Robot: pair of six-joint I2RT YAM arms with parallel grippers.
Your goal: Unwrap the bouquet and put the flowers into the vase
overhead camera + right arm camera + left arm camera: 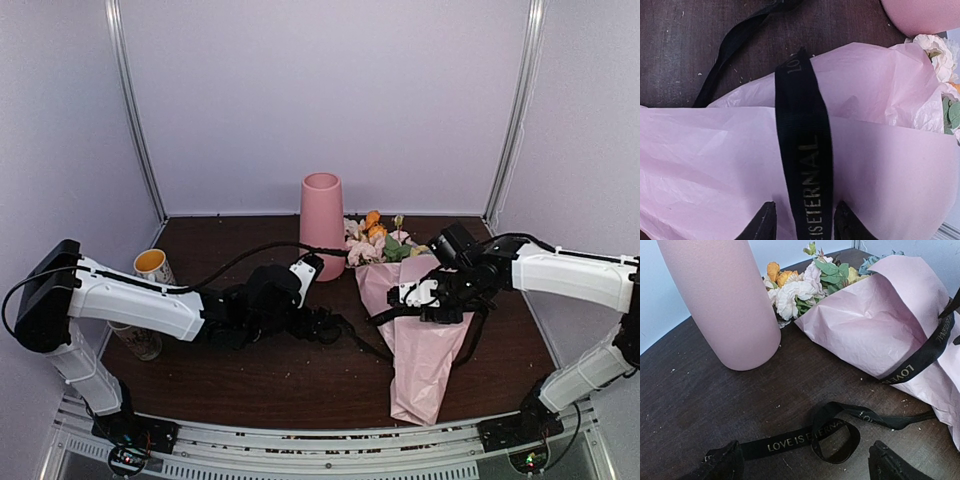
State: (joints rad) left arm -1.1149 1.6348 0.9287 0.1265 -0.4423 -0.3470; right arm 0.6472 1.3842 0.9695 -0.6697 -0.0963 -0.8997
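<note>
At twelve o'clock on the counter, seen from above, the vase stands upright with nothing showing in its mouth. The bouquet lies on its side from about one o'clock down to four, its flowers just beside the vase's foot and its stem end pointing toward the arms. You can judge the task as barely begun. The black ribbon looks untied, with a loose end and a loop trailing flat on the wood toward the centre, yet a band of it crosses the pink tissue wrap, which is folded around the stems. Most of the work is left to you: get the ribbon off, open the paper, lift the flowers out and stand them in the vase. Your left pincer hangs low near the centre with its jaws wide, holding nothing; the loose ribbon lies on the counter between its fingertips. Your right pincer sits over the wrap at three o'clock, jaws about half apart, straddling the ribbon band, which runs up between the two fingers. Those fingers only flank the band and do not pinch it yet.
</note>
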